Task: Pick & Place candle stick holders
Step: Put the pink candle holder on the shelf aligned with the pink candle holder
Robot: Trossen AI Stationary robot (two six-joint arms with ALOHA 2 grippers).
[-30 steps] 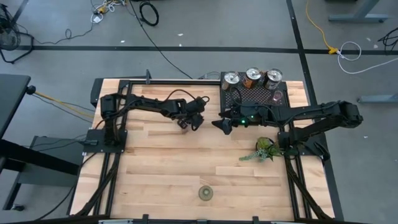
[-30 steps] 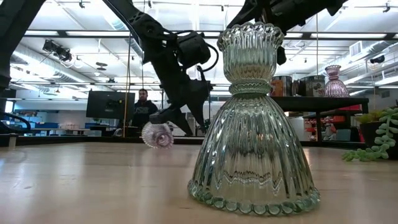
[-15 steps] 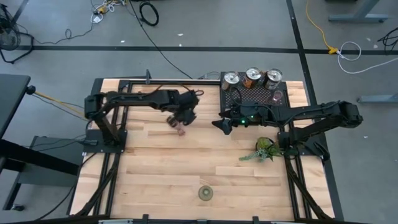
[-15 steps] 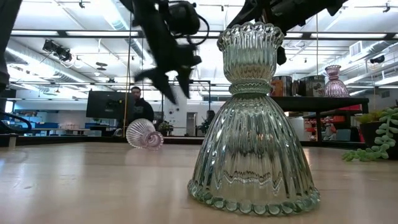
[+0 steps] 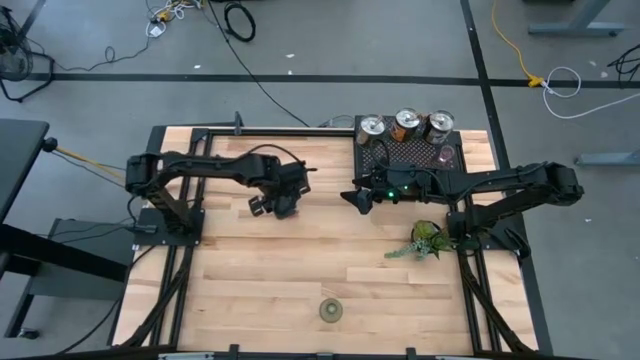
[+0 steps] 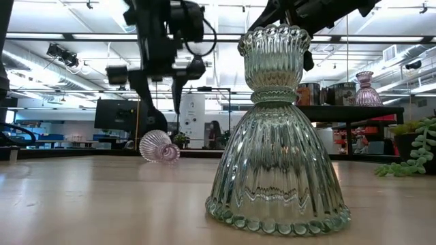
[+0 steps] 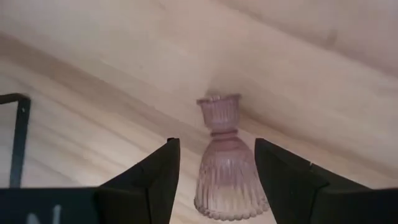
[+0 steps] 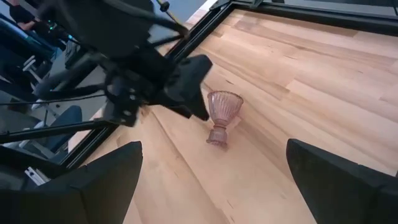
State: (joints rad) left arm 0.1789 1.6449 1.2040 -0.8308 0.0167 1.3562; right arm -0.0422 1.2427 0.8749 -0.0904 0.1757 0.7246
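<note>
A pink glass holder (image 7: pixel 225 163) lies on its side on the wood table; it also shows in the low view (image 6: pixel 158 146) and the right wrist view (image 8: pixel 221 118). My left gripper (image 6: pixel 158 94) hangs open above it, one finger on either side, touching nothing; in the high view (image 5: pixel 272 203) it hides the holder. My right gripper (image 5: pixel 355 198) is open and empty beside the rack's left edge. The olive-green holder (image 5: pixel 331 311) stands upright on its wide base near the table's near edge. Three cans and a second pink holder (image 5: pixel 447 155) stand on the black mesh rack (image 5: pixel 400 160).
A leafy plant sprig (image 5: pixel 424 241) lies right of centre, in front of the rack. The green holder fills the middle of the low view (image 6: pixel 276 136). Bare wood spreads between the arms and the near edge. A person stands in the room beyond the table (image 6: pixel 215 134).
My left gripper has let go of the pink holder, risen and moved toward the table's left edge, turning so that its open fingers point down. The holder, first at the fingertips just above the table, now lies on its side, shifted a little to the left.
</note>
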